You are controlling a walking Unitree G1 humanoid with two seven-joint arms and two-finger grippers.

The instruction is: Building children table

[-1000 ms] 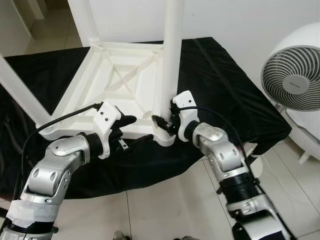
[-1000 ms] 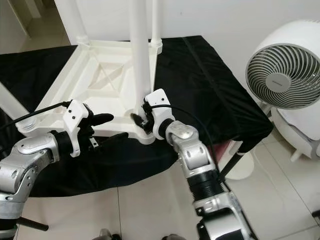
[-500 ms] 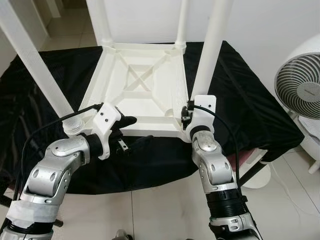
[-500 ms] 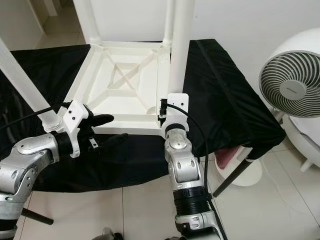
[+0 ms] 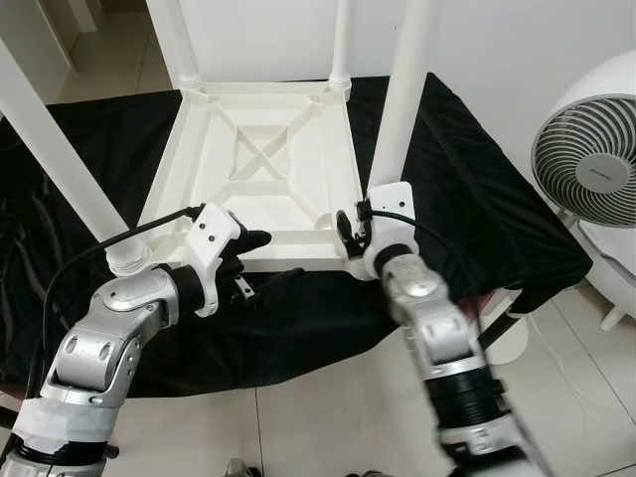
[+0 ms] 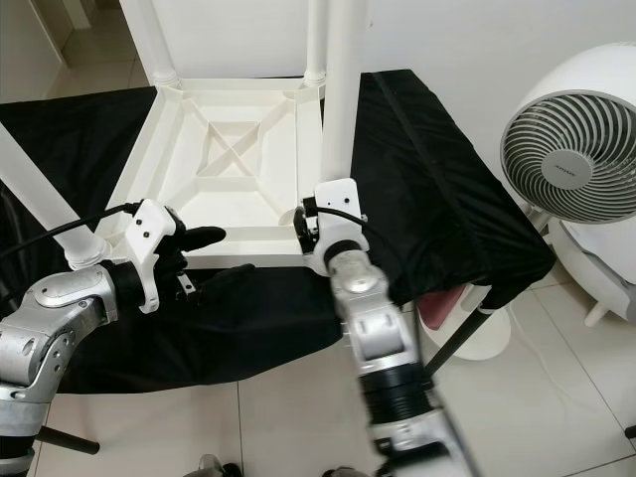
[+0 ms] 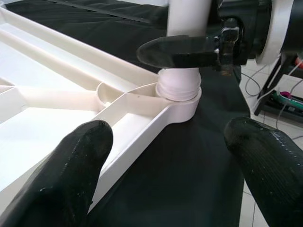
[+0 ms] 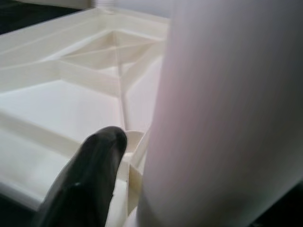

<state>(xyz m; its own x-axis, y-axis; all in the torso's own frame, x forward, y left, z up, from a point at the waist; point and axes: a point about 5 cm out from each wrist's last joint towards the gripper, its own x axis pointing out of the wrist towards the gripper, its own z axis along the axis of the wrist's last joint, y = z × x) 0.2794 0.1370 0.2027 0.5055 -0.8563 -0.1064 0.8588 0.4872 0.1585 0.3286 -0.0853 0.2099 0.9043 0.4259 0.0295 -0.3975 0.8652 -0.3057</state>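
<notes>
Black cloth (image 5: 467,199) covers the desk, and pale floor tiles (image 5: 328,417) run beneath its near edge; on the cloth lies the white children's table (image 5: 263,174), turned upside down with its ribbed underside facing up and its legs rising out of the corner sockets. At the near right corner the right gripper (image 5: 350,227) is open around the near right leg (image 5: 402,94) just above its socket; in the right wrist view one black finger (image 8: 90,175) stands clear of the leg's white tube, with the cross-ribbed underside behind it. The left gripper (image 5: 260,266) hovers at the table's near edge with its fingers spread apart and nothing between them; its upper finger reaches over the white rim, the lower one sits over the cloth; the left wrist view looks between those fingers toward the right corner socket, where the leg's threaded collar (image 7: 179,87) sits in the corner ring. Another leg (image 5: 65,174) leans up from the near left corner; two more stand at the far corners. A white round fan (image 5: 586,169) stands on the floor to the right of the desk.
</notes>
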